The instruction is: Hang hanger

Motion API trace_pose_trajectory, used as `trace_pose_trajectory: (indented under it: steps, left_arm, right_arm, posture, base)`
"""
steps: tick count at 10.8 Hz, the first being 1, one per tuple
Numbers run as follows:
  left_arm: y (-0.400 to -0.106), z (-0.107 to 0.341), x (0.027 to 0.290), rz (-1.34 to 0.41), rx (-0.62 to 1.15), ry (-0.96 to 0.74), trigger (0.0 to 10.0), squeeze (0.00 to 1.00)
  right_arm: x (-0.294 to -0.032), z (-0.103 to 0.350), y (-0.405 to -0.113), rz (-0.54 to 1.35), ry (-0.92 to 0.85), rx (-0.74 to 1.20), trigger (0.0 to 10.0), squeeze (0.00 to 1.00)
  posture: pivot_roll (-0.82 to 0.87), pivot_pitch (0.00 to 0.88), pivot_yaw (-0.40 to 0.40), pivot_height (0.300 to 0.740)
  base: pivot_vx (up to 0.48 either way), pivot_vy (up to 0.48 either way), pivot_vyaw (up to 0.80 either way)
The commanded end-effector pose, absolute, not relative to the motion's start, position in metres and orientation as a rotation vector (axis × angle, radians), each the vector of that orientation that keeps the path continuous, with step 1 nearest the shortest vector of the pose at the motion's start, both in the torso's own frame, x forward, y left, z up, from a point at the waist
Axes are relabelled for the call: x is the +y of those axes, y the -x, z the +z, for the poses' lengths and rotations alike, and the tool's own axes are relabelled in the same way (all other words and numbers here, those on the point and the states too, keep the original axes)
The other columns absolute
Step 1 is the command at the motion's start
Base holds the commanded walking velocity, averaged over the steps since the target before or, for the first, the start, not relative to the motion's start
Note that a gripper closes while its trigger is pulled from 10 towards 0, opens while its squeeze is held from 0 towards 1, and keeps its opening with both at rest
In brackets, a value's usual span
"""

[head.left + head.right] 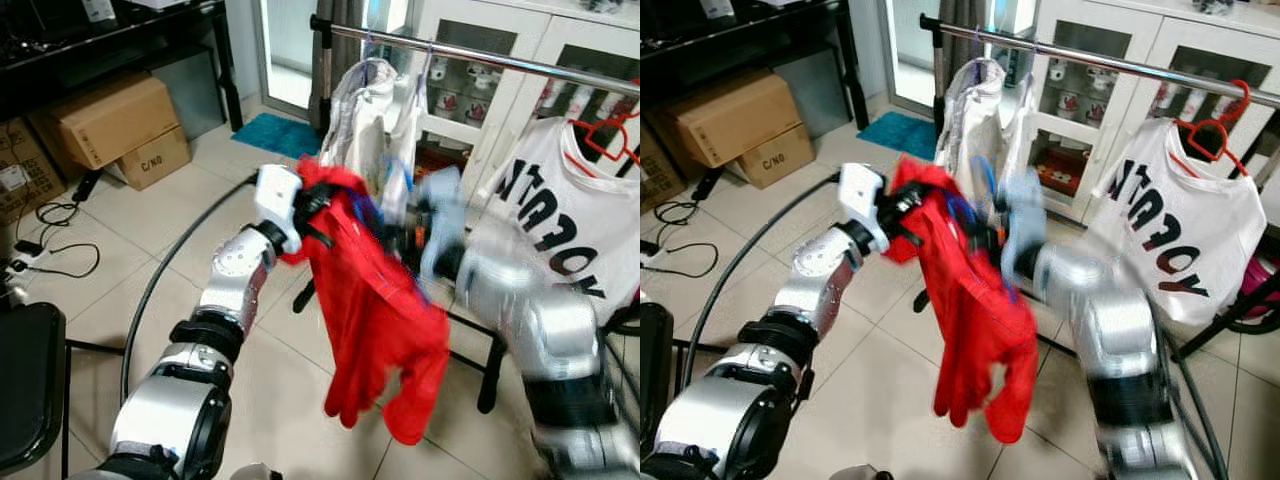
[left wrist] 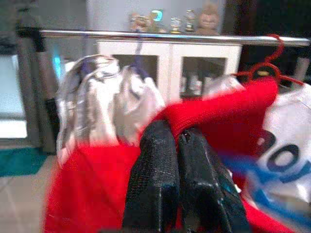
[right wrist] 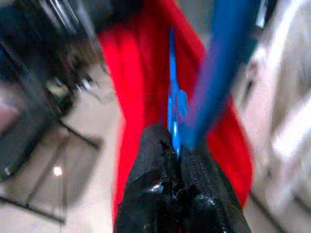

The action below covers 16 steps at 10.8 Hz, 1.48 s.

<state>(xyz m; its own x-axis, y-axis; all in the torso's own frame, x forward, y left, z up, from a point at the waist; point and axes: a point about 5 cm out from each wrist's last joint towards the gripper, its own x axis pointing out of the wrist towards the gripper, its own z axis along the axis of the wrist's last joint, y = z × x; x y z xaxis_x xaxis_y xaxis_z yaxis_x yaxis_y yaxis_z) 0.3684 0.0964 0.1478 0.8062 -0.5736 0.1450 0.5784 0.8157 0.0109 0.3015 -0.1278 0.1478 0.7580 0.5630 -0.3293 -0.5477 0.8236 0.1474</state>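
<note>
Nearby, rail [image 1: 500, 60] with white shirt [image 1: 565, 215]

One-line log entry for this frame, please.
left gripper: shut on red garment | right gripper: shut on blue hanger | rail: not yet hung

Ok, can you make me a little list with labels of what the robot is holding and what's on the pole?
left tool: shut on the red garment
right tool: shut on the blue hanger
red garment: hangs between both arms, below the rail
blue hanger: inside the red garment, blurred
rail: silver, above the garment
on the rail: pale clothes, white printed shirt on a red hanger
hung yet: no
</note>
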Motion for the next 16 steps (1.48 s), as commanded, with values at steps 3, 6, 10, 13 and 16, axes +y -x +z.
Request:
trace_pose_trajectory:
  steps: [3, 6, 10, 13, 16]
  left_arm:
    - [-0.369, 0.145, 0.095, -0.614, -0.116, 0.007, 0.0, 0.0]
    - [-0.365, 0.141, 0.087, -0.679, -0.097, -0.087, 0.0, 0.0]
    - [-0.361, 0.141, 0.084, -0.691, -0.111, -0.151, 0.0, 0.0]
    - [-0.361, 0.163, 0.086, -0.67, -0.234, -0.183, 0.0, 0.0]
    - [-0.363, 0.179, 0.087, -0.674, -0.294, -0.203, 0.0, 0.0]
  right_arm:
    - [-0.138, 0.136, -0.301, 0.511, -0.016, 0.443, 10.0, 0.0]
    - [-0.14, 0.152, -0.312, 0.439, -0.067, 0.379, 10.0, 0.0]
    - [-0.149, 0.153, -0.318, 0.358, -0.052, 0.364, 10.0, 0.0]
    - [-0.153, 0.142, -0.316, 0.341, -0.033, 0.41, 10.0, 0.0]
    - [-0.152, 0.138, -0.315, 0.349, -0.026, 0.427, 10.0, 0.0]
  posture:
    - [-0.17, 0.0, 0.012, 0.74]
    - [-0.17, 0.0, 0.011, 0.74]
    - [-0.17, 0.0, 0.009, 0.74]
    - [-0.17, 0.0, 0.012, 0.74]
    - [-0.16, 0.0, 0.014, 0.74]
  base:
    - [0.0, 0.0, 0.0]
    - [0.0, 0.0, 0.0]
    - [0.0, 0.0, 0.0]
    - [0.0, 0.0, 0.0]
    - [0.0, 0.0, 0.0]
